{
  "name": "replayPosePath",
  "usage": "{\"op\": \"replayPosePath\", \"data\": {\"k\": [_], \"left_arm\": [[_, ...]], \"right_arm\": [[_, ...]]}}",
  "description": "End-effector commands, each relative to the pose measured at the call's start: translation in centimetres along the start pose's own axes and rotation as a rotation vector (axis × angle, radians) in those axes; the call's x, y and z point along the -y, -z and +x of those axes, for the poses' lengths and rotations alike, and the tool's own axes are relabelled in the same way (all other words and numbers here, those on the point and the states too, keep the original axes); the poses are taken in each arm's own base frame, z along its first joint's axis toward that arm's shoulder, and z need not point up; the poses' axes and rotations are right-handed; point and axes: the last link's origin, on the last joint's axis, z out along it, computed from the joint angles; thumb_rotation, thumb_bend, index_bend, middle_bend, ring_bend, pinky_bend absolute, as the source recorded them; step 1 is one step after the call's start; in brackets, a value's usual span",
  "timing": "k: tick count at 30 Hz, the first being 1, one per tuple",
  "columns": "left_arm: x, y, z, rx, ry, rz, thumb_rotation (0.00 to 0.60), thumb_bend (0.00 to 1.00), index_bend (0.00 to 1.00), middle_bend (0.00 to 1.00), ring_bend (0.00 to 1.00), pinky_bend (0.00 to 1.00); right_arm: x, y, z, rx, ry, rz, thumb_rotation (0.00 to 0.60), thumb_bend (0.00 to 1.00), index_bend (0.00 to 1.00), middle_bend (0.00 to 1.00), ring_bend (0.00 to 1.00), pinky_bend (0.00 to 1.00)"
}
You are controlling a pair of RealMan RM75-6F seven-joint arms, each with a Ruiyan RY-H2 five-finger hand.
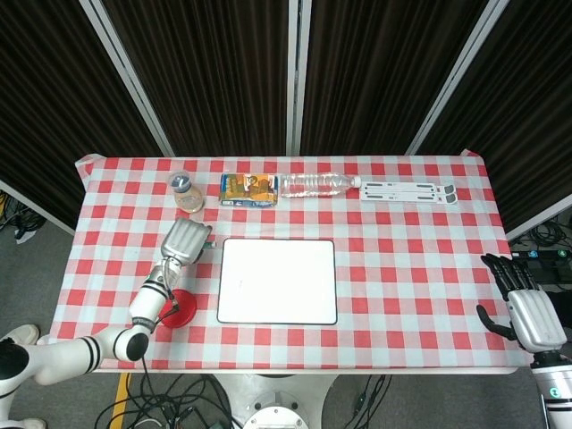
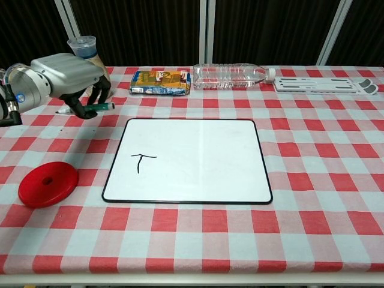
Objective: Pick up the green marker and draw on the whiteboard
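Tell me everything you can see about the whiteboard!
The whiteboard is a flat white rectangle with a thin black edge and rounded corners. It lies flat on the red-and-white checked tablecloth, near the middle of the table. A small black mark like a letter T is drawn near its left side. Nothing touches it or lies on it.

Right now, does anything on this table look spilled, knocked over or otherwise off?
Only the water bottle lies on its side at the back, capped, with no spill visible. The whiteboard sits square with a small T-shaped mark. The left robot hand holds the green marker beside the board.
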Motion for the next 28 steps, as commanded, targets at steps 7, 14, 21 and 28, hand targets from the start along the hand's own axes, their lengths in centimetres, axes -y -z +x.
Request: {"op": "replayPosePath", "data": {"k": [7,14,21,28], "left_arm": [[0.3,0.6,0.3,0.045,0.027,0.073,0.600,0.34,0.16,0.24,0.37,0.73],[5.0,6.9,3.1,-0.152,0.266,0.189,0.600,0.31,0.17,0.21,0.33,0.60],[12.6,16.1,1.5,-0.233,0.351,0.310,0.600,0.23,0.19,0.21,0.28,0.38],[15.2,24.5,-1.9,-0.184,0.383,0.427,0.600,0.22,0.22,0.21,0.24,0.27]], "right_arm": [[-0.1,0.1,0.2,-0.004,0.003,-0.006,0.600,0.30,0.00,0.07,0.00,0.00],[-0.7,0.8,0.7,-0.014,0.018,-0.032,0.600,0.30,0.00,0.07,0.00,0.00],[-0.9,1.2,1.1,-0.028,0.039,-0.045,0.600,0.31,0.00,0.06,0.00,0.00],[-0.7,1.6,0.8,-0.037,0.036,-0.050,0.600,0.31,0.00,0.06,0.00,0.00]]}}
